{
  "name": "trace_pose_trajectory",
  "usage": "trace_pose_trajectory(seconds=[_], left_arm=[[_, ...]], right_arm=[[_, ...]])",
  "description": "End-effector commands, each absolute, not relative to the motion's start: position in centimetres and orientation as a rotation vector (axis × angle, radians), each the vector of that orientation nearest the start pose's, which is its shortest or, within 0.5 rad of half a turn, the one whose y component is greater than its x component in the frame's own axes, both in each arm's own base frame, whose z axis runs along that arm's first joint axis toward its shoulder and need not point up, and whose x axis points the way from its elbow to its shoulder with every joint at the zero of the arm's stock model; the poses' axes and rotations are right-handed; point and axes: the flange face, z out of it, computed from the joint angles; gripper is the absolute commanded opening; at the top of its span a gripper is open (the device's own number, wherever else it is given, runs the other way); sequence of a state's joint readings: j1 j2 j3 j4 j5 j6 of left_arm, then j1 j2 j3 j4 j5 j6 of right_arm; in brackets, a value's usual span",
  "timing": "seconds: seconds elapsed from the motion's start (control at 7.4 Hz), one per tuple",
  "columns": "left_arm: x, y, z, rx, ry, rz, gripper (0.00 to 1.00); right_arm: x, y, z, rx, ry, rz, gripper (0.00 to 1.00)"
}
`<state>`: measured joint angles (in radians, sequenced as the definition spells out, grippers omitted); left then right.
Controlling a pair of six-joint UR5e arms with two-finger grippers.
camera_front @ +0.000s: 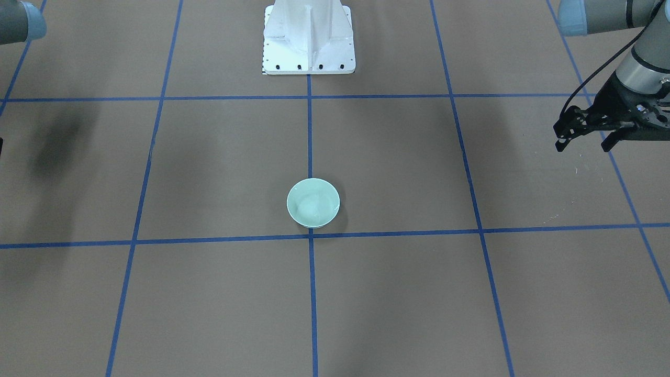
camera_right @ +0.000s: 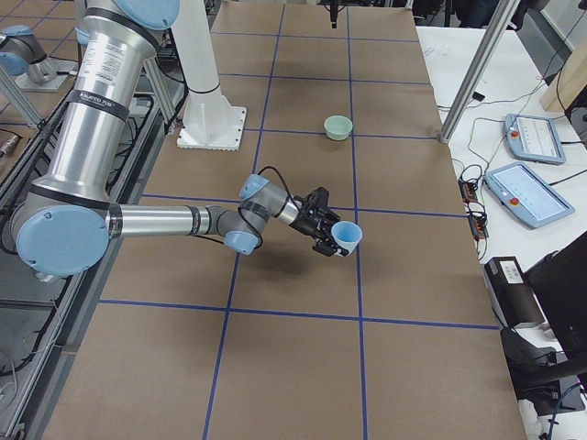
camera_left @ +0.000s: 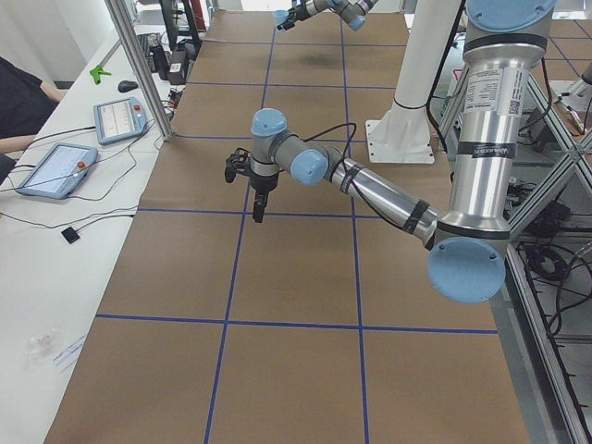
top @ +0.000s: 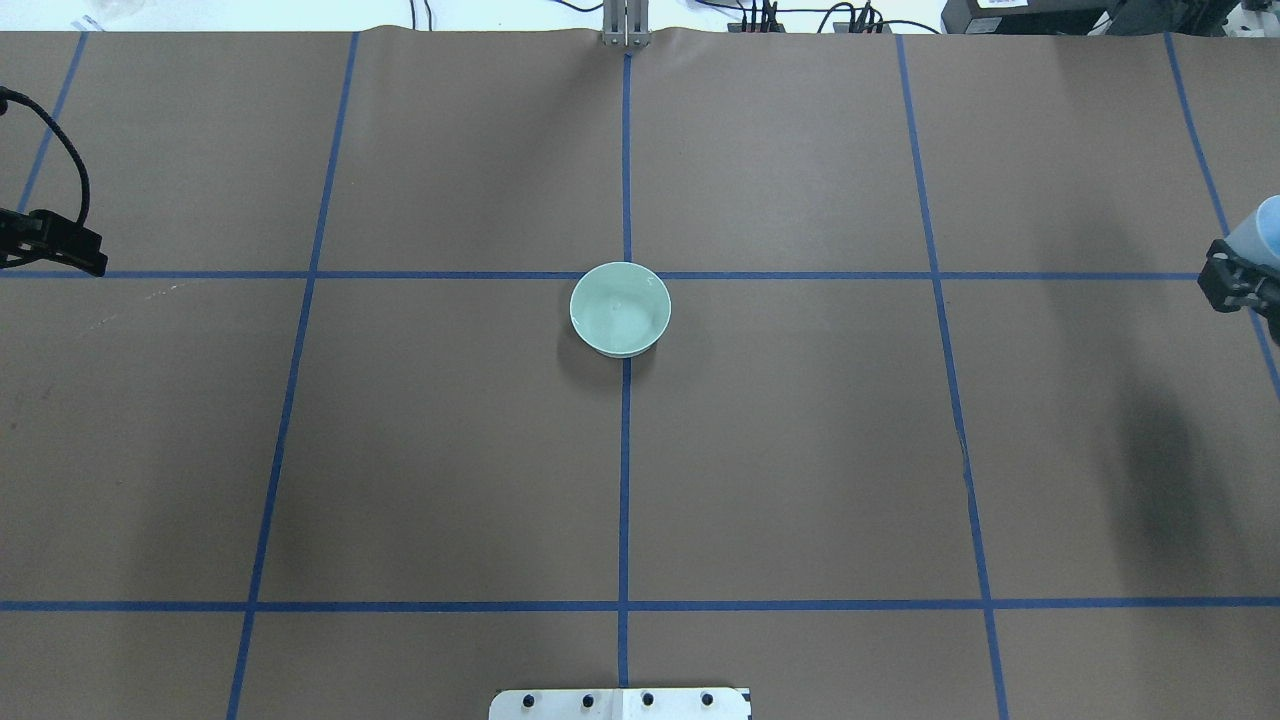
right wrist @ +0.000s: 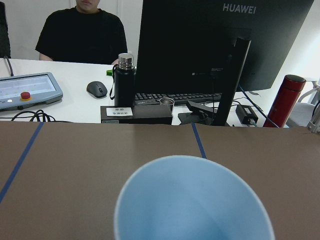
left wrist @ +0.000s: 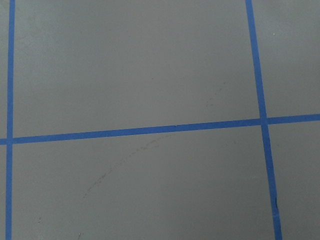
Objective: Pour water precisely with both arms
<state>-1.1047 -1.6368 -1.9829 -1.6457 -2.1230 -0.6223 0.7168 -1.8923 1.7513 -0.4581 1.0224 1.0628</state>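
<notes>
A pale green bowl (camera_front: 313, 203) (top: 620, 308) (camera_right: 338, 126) sits at the table's middle on a blue tape crossing. Faint glints inside it look like the water (top: 616, 302). My right gripper (camera_right: 328, 236) (top: 1240, 285) is shut on a pale blue cup (camera_right: 348, 237) (right wrist: 192, 200) (top: 1262, 232) far out at the table's right end, held above the surface with its mouth tilted outward. I cannot see water in the cup. Over the table's left end my left gripper (camera_front: 583, 142) (camera_left: 248, 178) hangs open with nothing between its fingers, well away from the bowl.
The white bolted pedestal (camera_front: 309, 42) (top: 620, 703) stands at the robot's edge. Beyond the opposite edge is a desk with a monitor (right wrist: 220, 45), a black bottle (right wrist: 124, 80), a red bottle (right wrist: 284, 102) and a seated person (right wrist: 82, 32). Control tablets (camera_left: 55, 168) lie on the same desk.
</notes>
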Motion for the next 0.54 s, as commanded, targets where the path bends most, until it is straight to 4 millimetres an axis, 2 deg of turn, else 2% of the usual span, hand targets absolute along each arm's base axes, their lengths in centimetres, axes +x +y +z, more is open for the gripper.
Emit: trace_pose_trajectory(seconds=[0.0, 0.27, 0.41], left_arm=[[15.6, -48.8, 42.8, 0.179, 0.738, 0.003, 1.0], [15.6, -48.9, 42.6, 0.181, 0.739, 0.003, 1.0], [15.6, -48.9, 42.7, 0.18, 0.739, 0.002, 1.0]], right_arm=[[-20.0, -37.6, 60.1, 1.018, -0.461, 0.462, 0.0], [-20.7, -37.5, 61.6, 1.047, -0.431, 0.461, 0.0], [-21.0, -37.2, 64.1, 1.065, -0.453, 0.469, 0.0]])
